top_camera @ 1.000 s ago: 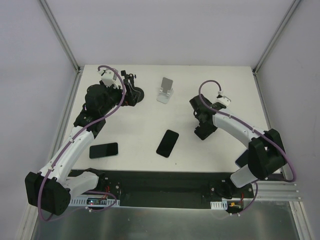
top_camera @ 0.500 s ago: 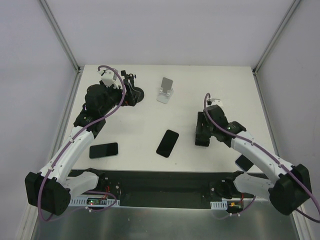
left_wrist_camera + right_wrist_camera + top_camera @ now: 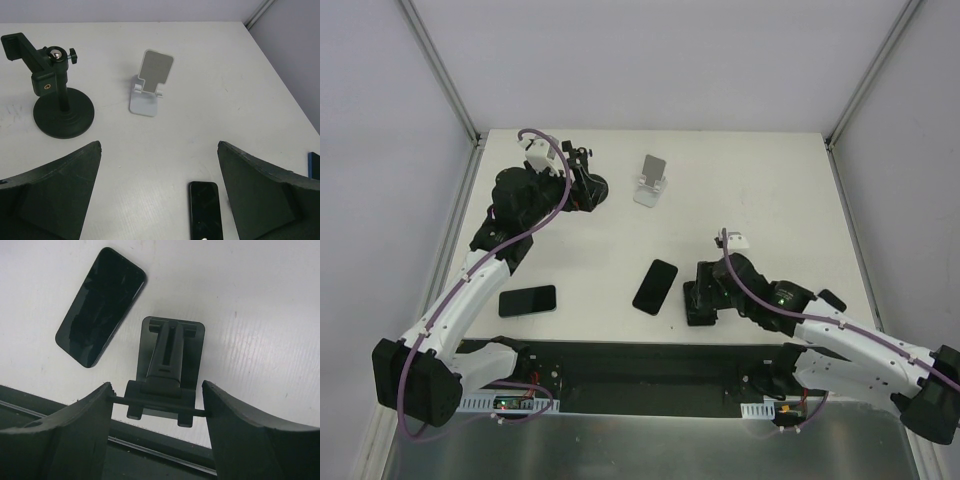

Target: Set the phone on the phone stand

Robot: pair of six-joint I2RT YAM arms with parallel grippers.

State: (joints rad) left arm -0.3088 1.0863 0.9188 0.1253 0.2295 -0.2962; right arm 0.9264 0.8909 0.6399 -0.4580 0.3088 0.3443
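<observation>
**Right end effector clamps a black stand beside the phone**

The right end effector point(image 3: 157, 396) is partly closed, its two fingers pressing on the ends of the thin upper plate of a black phone stand point(image 3: 170, 355). The stand sits between the fingers, its base plate and centre rib facing the wrist camera. It is low over the near part of the white surface point(image 3: 770, 180), close to the dark front edge. The phone point(image 3: 100, 305) lies flat with its screen up, just left of the stand and apart from it, untouched and angled so that its far end leans right. It is not on any stand.

The left end effector point(image 3: 157, 147) is spread wide and holds nothing, hanging over the far left of the surface. Ahead of it stands a black clamp holder point(image 3: 62, 110) on a round base, and to the right of that a white phone stand point(image 3: 150, 82), upright and unloaded. A second phone point(image 3: 527, 300) lies flat near the left front edge, well apart from both end effectors.
</observation>
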